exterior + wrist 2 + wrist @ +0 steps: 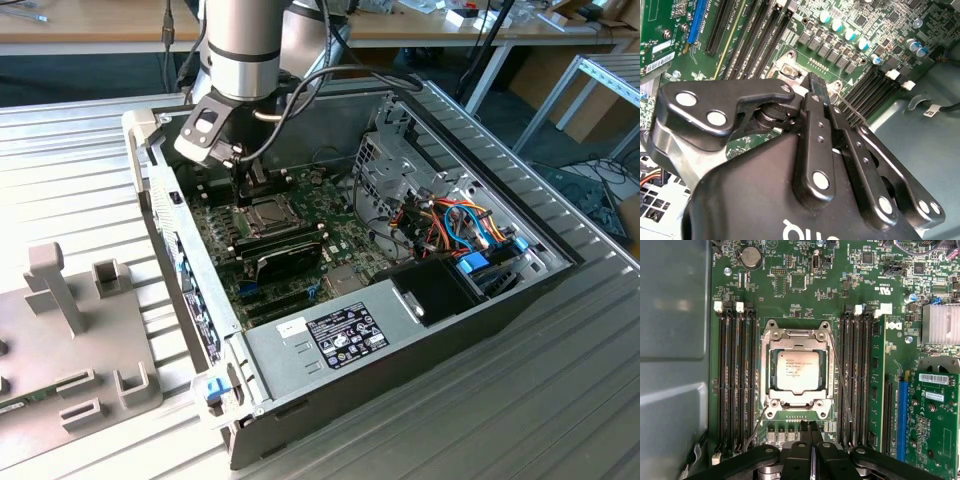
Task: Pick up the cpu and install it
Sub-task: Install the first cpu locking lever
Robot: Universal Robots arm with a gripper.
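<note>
Just beside the socket frame (pixel 797 336), the gripper (pixel 810 426) is hovering closed on nothing, probably because the cpu (pixel 799 371) is already sitting inside that frame.

The small square cpu (pixel 798 371) has a dull silver-grey metal top, matt next to the shinier bare steel of the hinged socket frame (pixel 799 335) around it. The green motherboard (pixel 800 270) looks lacquered and faintly glossy. The black gripper (pixel 816 85) has smooth, glossy links studded with bright metal rivets. The open grey computer case (pixel 335 125) is matt sheet metal, standing on a ribbed, satin-finished aluminium table (pixel 560 400).
</note>
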